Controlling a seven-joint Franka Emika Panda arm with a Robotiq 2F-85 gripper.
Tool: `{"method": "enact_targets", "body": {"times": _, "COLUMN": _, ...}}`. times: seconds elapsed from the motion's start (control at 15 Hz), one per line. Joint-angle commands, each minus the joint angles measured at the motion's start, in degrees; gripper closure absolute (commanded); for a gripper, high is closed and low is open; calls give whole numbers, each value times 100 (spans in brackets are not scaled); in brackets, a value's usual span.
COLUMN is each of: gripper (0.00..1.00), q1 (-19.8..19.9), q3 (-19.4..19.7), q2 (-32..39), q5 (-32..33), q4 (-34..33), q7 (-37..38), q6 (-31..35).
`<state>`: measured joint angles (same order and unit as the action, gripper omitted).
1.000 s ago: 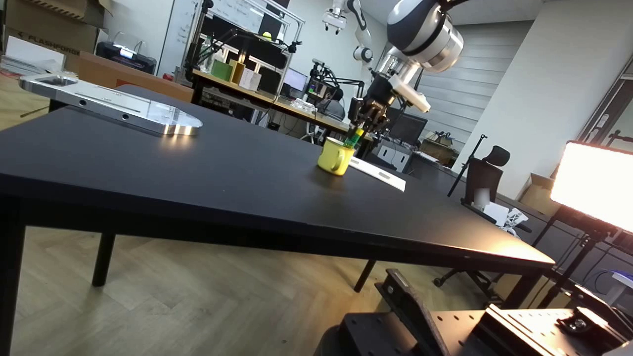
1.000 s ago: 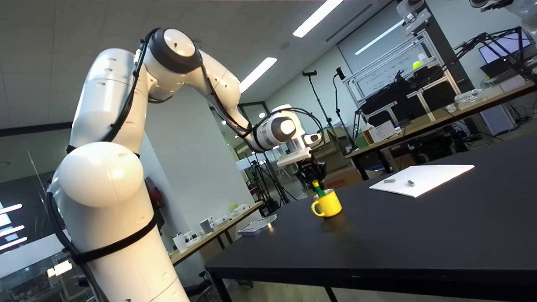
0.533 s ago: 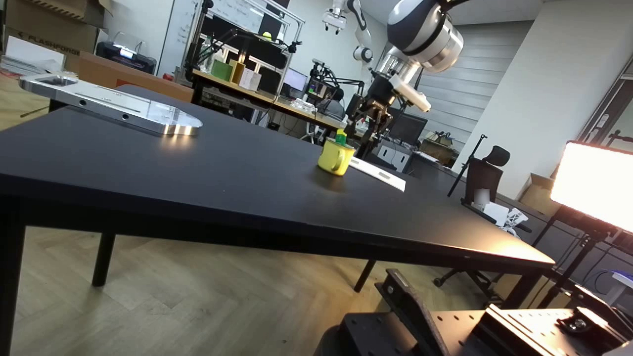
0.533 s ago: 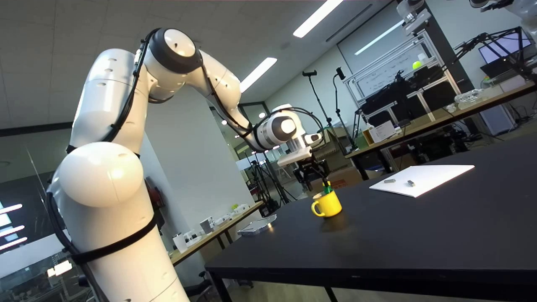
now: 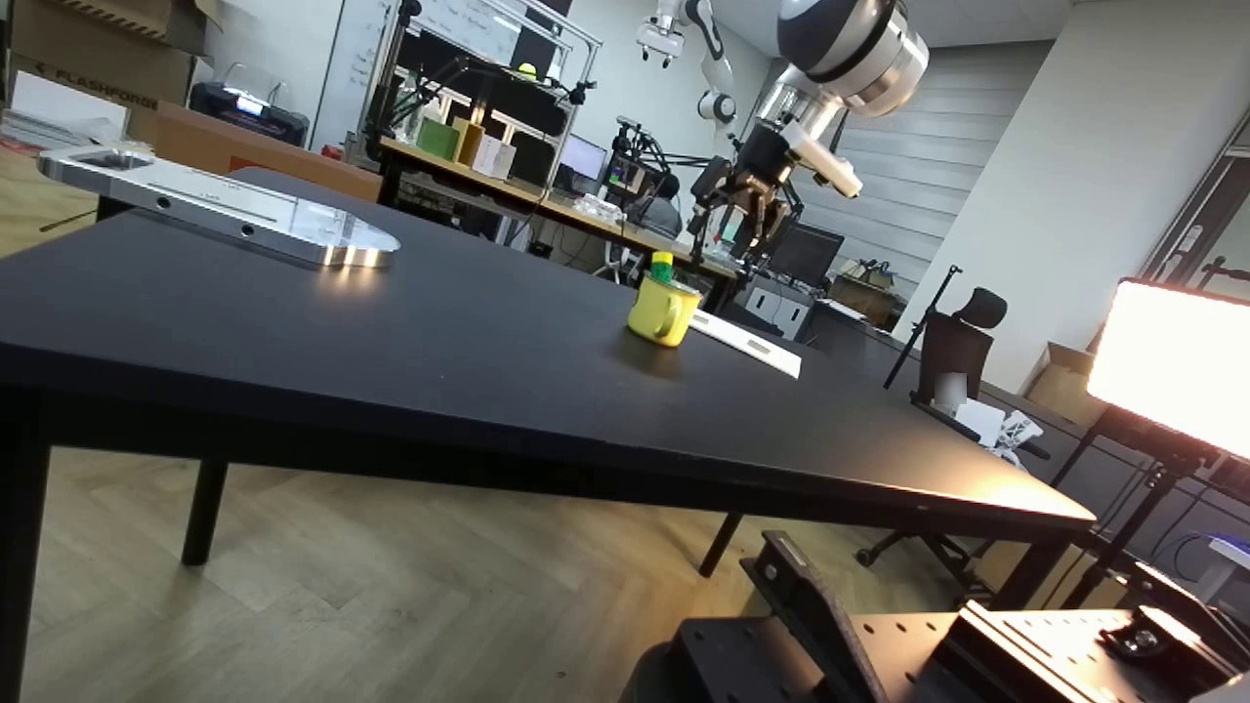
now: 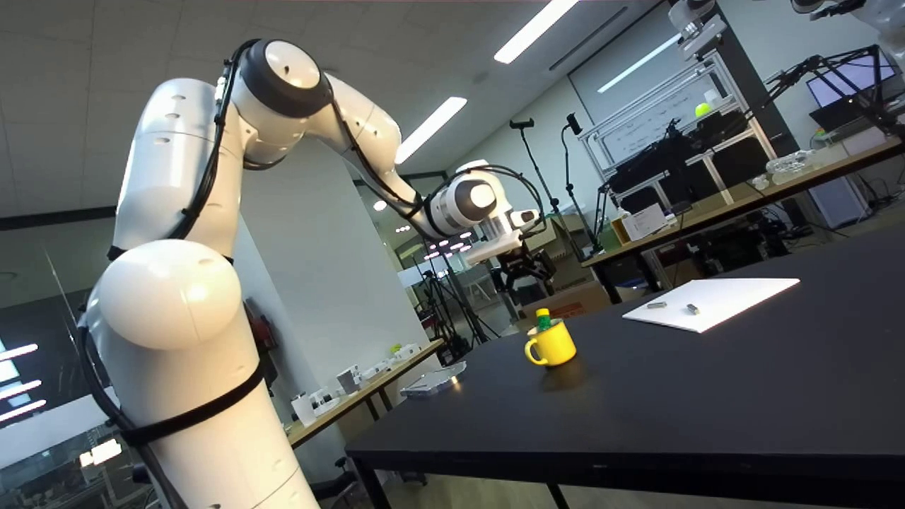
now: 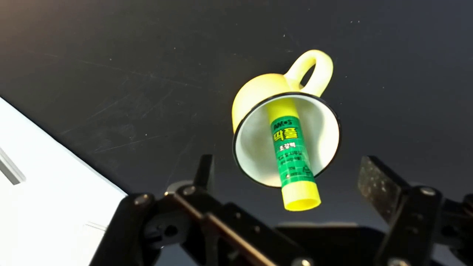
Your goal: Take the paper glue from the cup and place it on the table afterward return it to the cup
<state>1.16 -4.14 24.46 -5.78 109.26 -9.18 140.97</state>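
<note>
Well, glue stick (image 7: 292,151), wrist view: near mid-frame, leaning inside the cup (image 7: 249,98) with its yellow end (image 7: 300,192) jutting out; probably light, stiff and slick.
Claw (image 7: 288,173), wrist view: spread apart from lower left to lower right, touching nothing.
Yellow end (image 5: 662,259), in an exterior view: right of centre, above the cup; best pinched here, squarely across.
Counter (image 6: 707,403), in an exterior view: lower right, cup upright on it; a sideways tug might drag the cup.

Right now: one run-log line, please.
end effector: open, holding nothing | paper glue: in yellow cup, one end sticking out | yellow cup: upright on table
</note>
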Motion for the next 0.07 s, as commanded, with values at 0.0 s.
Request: {"method": "enact_targets", "body": {"times": 0.0, "gripper": 0, "q1": 5, "q3": 4, "q2": -26, "q5": 5, "q4": -10, "q7": 5, "q6": -50}}
